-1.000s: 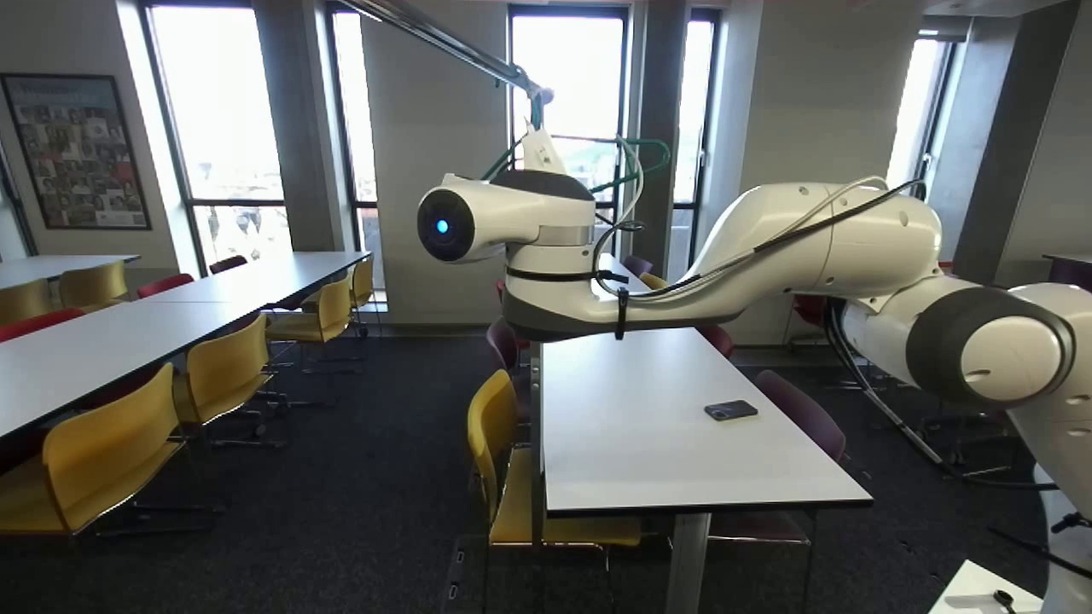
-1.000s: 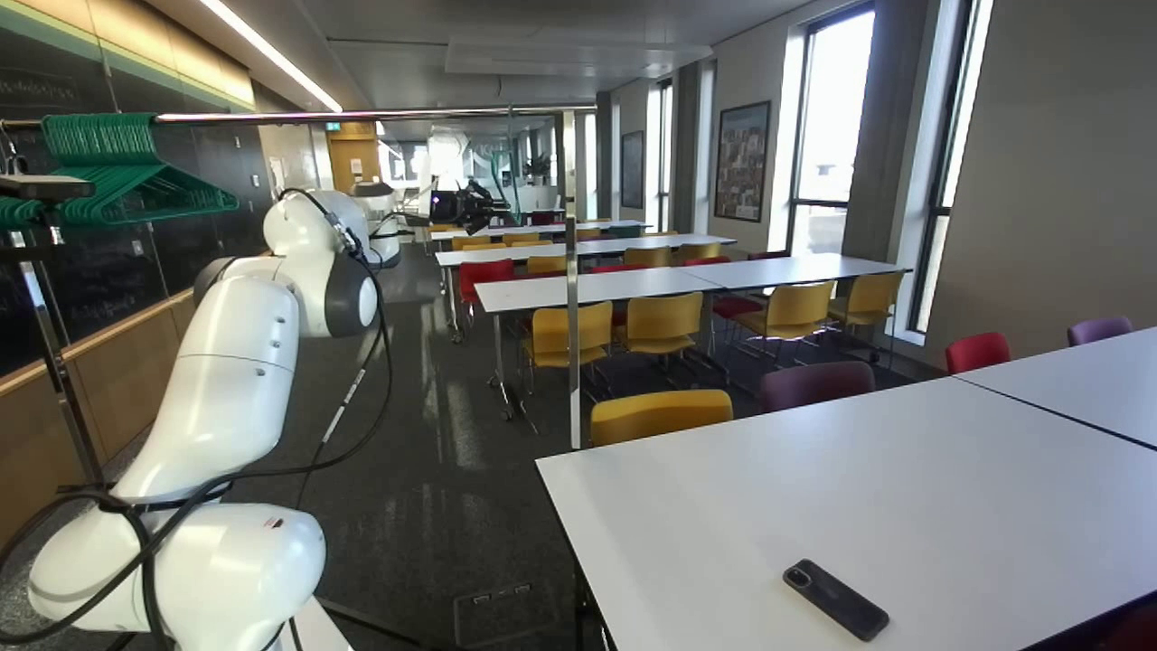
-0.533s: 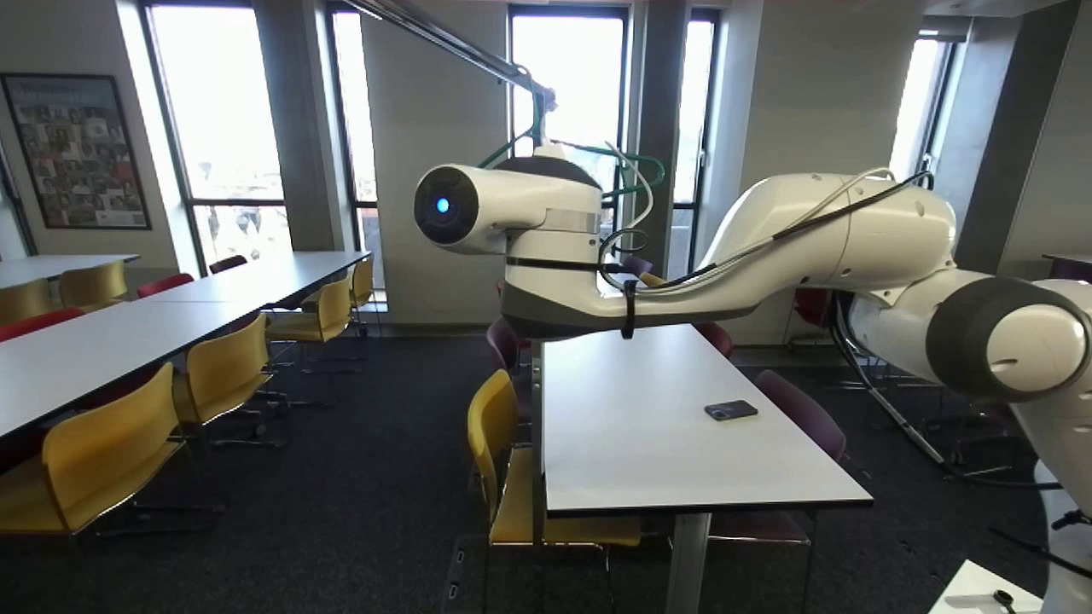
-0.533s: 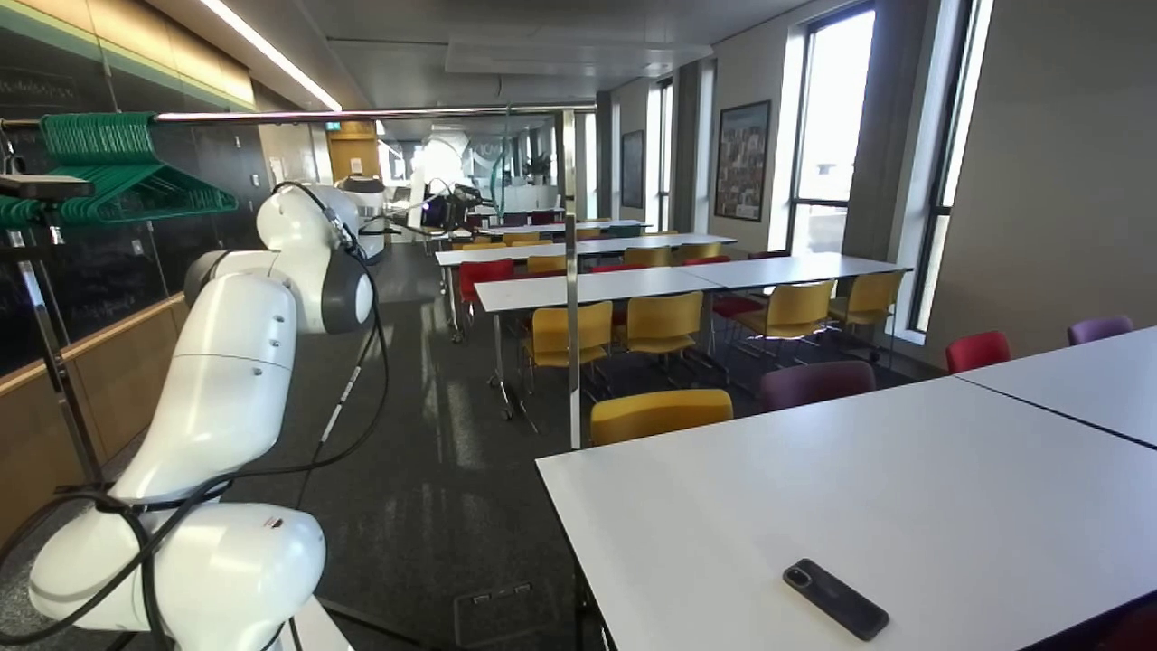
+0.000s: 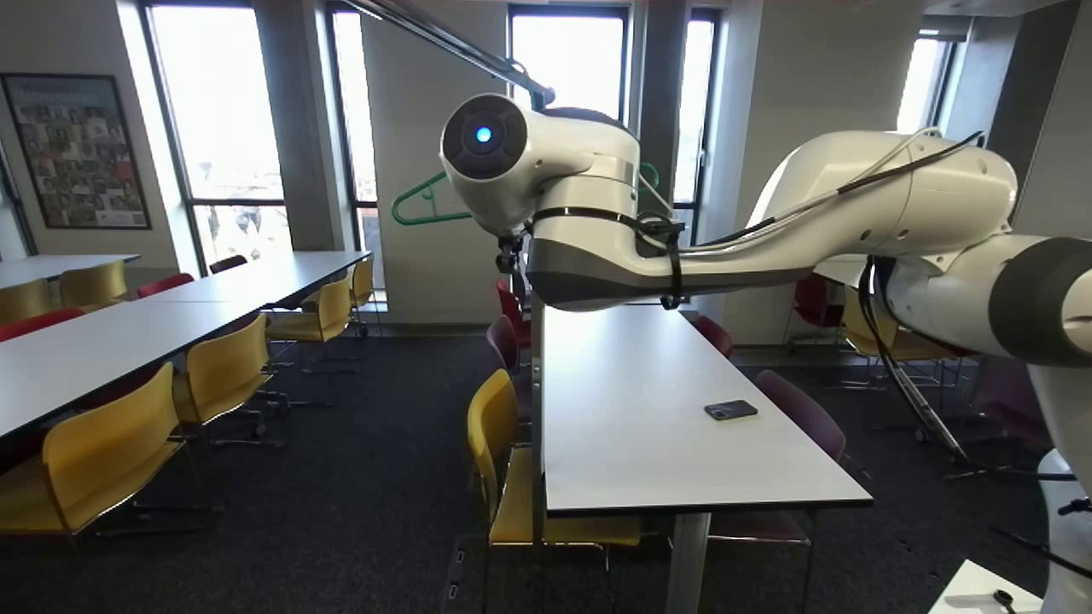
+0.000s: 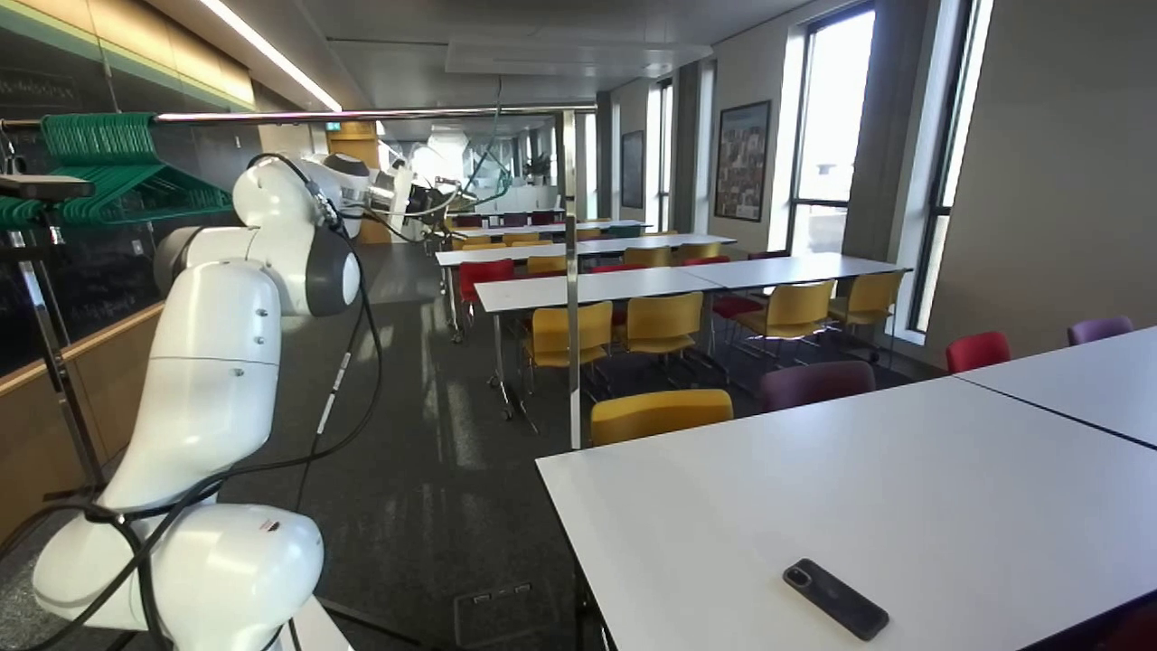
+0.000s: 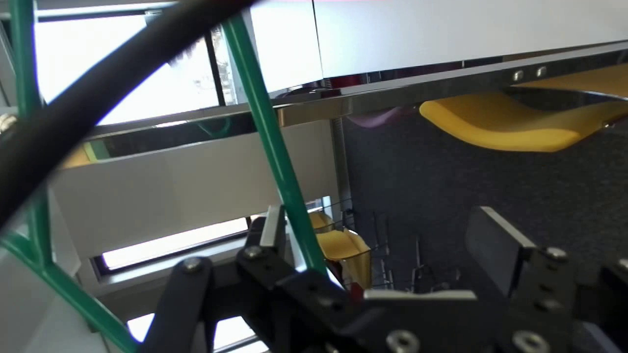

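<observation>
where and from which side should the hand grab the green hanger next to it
Probably best to take the green hanger by its long straight bar, from the side of the arm. The bar is slim and, in the wrist view, runs crosswise to the way the open hand closes.

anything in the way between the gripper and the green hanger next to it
Nothing visible stands between the gripper and the hanger: in the wrist view it shows right beside one finger, touching or not I can't tell. A black cable crosses in front of the hanger at upper left, away from the gripper.
</observation>
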`<state>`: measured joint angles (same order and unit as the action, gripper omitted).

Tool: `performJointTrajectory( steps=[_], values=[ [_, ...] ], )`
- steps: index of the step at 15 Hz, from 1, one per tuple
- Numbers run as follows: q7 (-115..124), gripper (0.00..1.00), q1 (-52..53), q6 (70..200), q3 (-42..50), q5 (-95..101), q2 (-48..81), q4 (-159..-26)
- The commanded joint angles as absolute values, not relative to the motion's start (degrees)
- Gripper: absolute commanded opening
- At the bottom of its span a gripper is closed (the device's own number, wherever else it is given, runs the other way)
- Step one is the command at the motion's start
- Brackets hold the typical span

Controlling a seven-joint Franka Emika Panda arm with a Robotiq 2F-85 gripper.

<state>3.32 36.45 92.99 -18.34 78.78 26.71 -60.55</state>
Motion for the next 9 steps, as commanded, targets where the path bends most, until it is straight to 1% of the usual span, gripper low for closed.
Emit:
performJointTrajectory(
  steps=[1,4,6,9],
  values=[
    [8.3,1.00,38.3,91.8,-14.5,82.5,24.7,-57.3],
    [9.0,1.00,40.2,92.1,-11.8,88.7,24.8,-51.9],
    [13.5,1.00,39.6,93.0,-12.4,92.0,23.8,-51.8],
    [16.5,1.00,36.3,95.3,-16.5,80.4,20.4,-55.2]
  ],
)
